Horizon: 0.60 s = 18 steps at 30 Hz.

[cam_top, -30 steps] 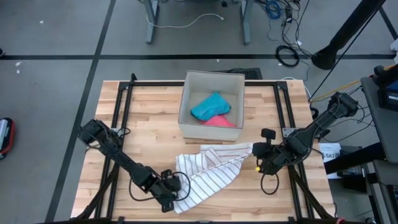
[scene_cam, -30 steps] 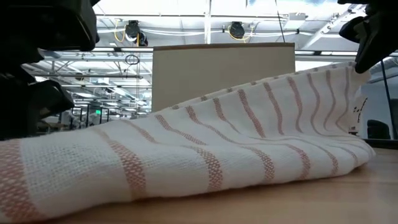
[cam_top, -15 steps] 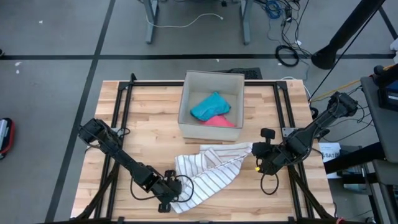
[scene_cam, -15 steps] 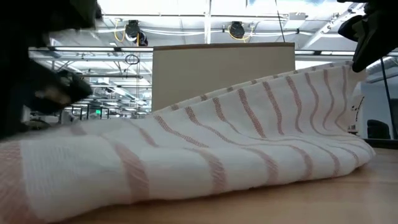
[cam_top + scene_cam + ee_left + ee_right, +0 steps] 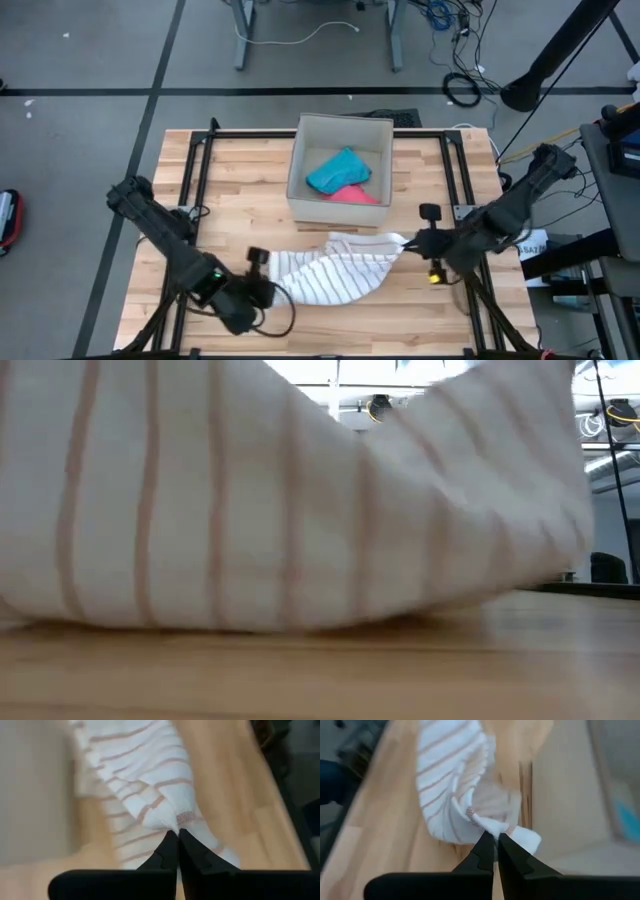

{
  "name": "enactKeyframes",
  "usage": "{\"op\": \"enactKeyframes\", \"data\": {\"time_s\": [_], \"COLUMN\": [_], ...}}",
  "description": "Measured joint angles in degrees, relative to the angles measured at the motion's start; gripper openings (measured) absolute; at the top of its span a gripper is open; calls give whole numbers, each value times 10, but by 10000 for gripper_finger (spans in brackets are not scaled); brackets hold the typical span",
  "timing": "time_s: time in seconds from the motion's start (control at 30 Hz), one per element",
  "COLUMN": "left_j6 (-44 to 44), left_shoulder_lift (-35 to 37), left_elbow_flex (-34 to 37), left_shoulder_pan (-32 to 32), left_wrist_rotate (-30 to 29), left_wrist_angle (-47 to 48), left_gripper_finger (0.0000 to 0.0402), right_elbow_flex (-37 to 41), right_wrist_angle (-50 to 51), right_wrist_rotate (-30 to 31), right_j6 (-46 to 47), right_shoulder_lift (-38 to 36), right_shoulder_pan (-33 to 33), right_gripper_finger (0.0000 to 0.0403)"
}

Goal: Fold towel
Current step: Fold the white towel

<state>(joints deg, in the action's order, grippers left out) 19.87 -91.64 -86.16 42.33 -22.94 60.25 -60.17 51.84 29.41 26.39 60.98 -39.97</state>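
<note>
Pinching a corner of the striped towel [image 5: 150, 795], the left tool [image 5: 177, 837] is fully closed on the cloth at the towel's left end, near the front of the table [image 5: 230, 180]. The right tool [image 5: 495, 840] is likewise clamped shut on a bunched corner at the towel's right end, just in front of the cardboard box [image 5: 340, 125]. Between the two tools the towel hangs slack, its middle sagging onto the wood and filling the low view. It looks light, soft and limp, so it should drape and crease wherever it is unsupported; corners and hems seem the sound places to hold, since a mid-cloth grip would only gather folds. The box holds a teal cloth [image 5: 340, 170] and a pink cloth [image 5: 355, 195], well clear of both grips.
</note>
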Motion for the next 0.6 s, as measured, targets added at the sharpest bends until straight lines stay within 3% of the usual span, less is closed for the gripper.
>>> {"op": "enactKeyframes", "data": {"time_s": [0.3, 0.43, 0.6], "left_j6": [2, 7, -36], "left_shoulder_lift": [1, 2, 6], "left_elbow_flex": [-191, -230, -236], "left_shoulder_pan": [32, 31, 21], "left_wrist_rotate": [-169, -243, -325], "left_wrist_angle": [221, 297, 298], "left_gripper_finger": [1, 1, 1], "right_elbow_flex": [-172, -243, -302], "right_wrist_angle": [55, 96, 172], "right_wrist_rotate": [59, 117, 174], "right_j6": [-113, -138, -139], "right_shoulder_lift": [-21, -21, -21], "right_shoulder_pan": [-48, -55, -54], "right_gripper_finger": [0, 0, 0]}}
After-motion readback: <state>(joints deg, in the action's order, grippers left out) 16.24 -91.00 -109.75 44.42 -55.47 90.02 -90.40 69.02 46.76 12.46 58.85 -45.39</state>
